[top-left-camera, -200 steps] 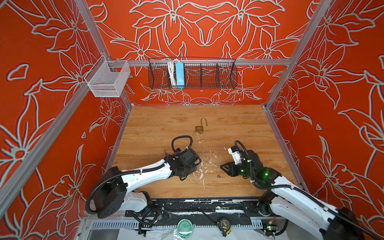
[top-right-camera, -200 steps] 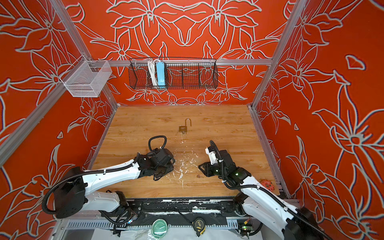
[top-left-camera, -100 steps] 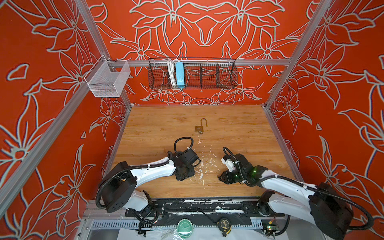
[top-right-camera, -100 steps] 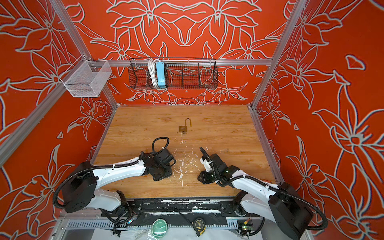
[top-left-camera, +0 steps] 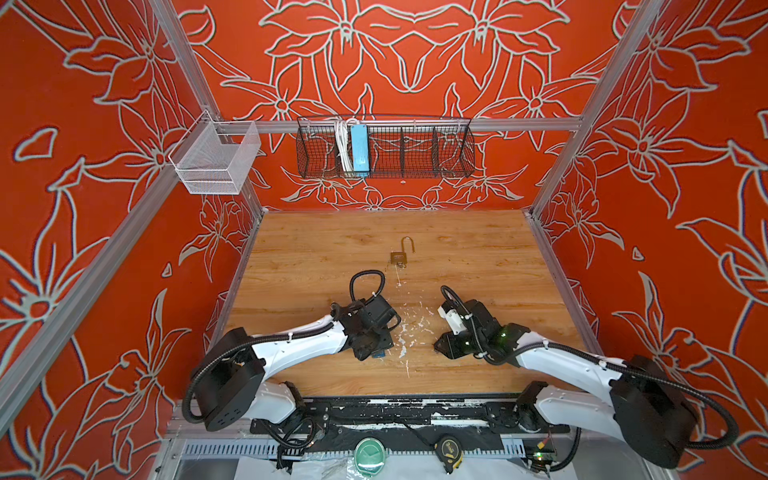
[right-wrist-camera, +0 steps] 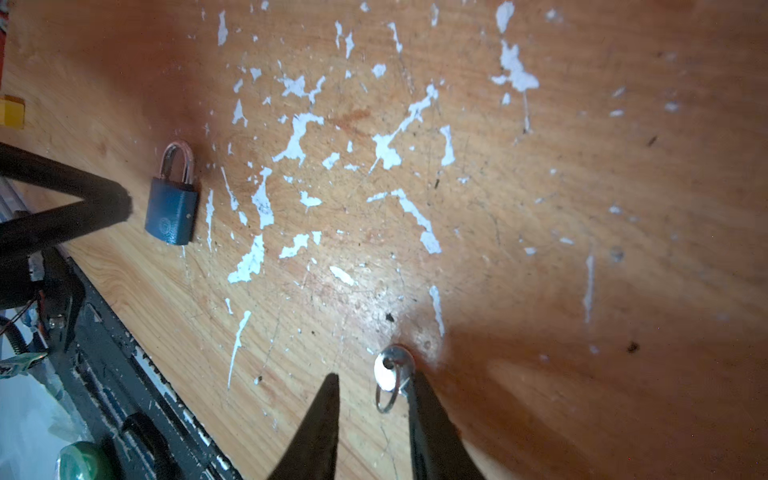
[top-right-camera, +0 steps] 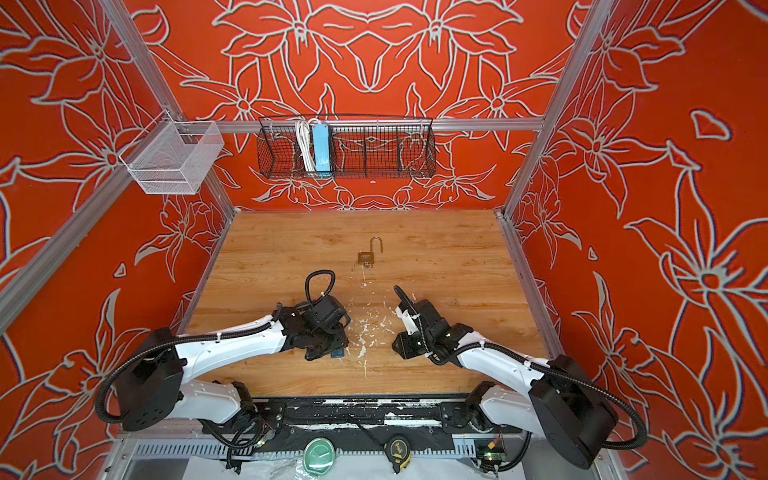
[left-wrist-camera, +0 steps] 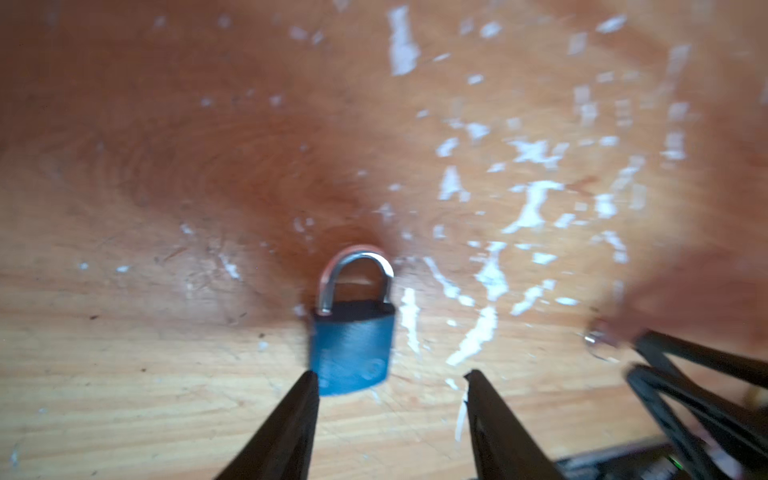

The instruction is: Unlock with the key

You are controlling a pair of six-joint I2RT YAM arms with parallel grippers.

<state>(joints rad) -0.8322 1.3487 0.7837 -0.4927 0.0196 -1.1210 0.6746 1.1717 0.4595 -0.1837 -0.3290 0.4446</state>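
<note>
At the tabletop (right-wrist-camera: 582, 166) front, lowered in the last second onto both pieces — left gripper (left-wrist-camera: 390, 376) spread wider, apart at the foot of the blue padlock (left-wrist-camera: 353, 353) lying flat, right gripper (right-wrist-camera: 374, 378) narrowing yet apart round the key (right-wrist-camera: 386, 372) — so neither grasped, unlocking not begun.

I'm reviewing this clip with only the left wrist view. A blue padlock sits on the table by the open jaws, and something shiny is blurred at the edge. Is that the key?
Observer: Yes. In the right wrist view it is a silver key on a ring. It lies flat on the wooden table between the parted fingertips of the right gripper, not yet gripped.
Reviewer: Is there any other lock in the scene?
Observer: Yes, one. Both top views show a brass padlock lying farther back on the table, away from both arms, with its shackle swung open.
</note>
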